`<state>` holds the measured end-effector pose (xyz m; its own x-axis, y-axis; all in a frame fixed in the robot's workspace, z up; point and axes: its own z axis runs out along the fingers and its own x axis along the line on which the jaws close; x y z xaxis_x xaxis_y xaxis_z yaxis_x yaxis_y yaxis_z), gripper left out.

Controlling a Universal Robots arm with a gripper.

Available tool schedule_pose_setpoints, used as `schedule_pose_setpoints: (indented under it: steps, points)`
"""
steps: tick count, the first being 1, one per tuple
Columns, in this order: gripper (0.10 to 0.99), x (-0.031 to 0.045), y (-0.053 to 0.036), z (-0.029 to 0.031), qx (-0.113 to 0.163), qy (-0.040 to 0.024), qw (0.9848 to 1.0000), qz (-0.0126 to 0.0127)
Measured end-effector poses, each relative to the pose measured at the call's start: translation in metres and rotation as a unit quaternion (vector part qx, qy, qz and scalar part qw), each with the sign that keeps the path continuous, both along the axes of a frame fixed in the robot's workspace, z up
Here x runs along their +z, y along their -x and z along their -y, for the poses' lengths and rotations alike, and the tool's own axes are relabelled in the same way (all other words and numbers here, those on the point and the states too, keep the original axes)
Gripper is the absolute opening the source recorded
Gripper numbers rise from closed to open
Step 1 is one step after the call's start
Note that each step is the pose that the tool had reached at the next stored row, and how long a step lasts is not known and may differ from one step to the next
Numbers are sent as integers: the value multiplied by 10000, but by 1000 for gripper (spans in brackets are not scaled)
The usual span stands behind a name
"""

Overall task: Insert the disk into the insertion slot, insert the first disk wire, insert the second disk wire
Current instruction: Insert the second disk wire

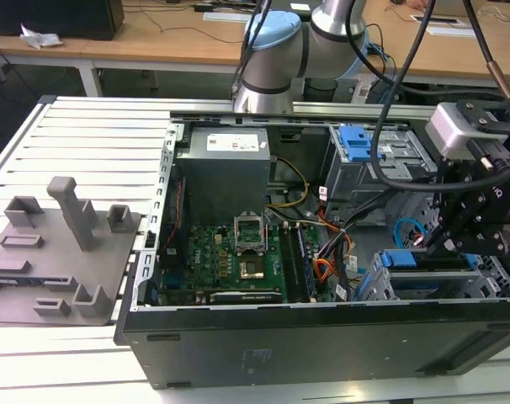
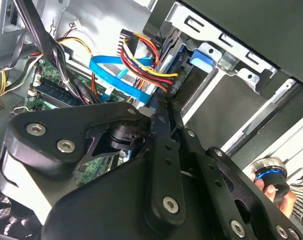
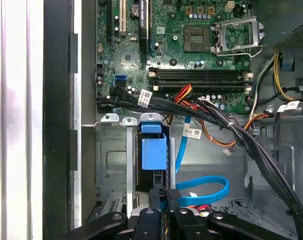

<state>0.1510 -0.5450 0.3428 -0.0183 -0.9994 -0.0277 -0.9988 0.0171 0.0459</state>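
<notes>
With the disk [image 3: 153,152] already seated in the slot [image 3: 111,160], the gripper [image 2: 164,107], fingers pinched narrow, presses at the first wire's [image 2: 141,62] plug against the drive's rear, apparently mid-insertion, calling for a straight, square push.

Robotics lab: slotted aluminium workbench [image 1: 87,126], open computer case [image 1: 322,337], wooden desks [image 1: 154,42] behind.

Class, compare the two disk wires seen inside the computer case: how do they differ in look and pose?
The first disk wire is a bundle of orange, red and black strands; the second disk wire is one flat light-blue cable. In the second wrist view the bundle arcs toward the insertion slot, while the blue cable loops below it. Both lie just ahead of the gripper.
</notes>
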Motion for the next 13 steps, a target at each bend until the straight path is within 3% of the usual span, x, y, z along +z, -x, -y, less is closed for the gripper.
schedule_pose_setpoints:
  steps: [13]
  points:
    - [165,-54,6,13,-5,-37,10000,3]
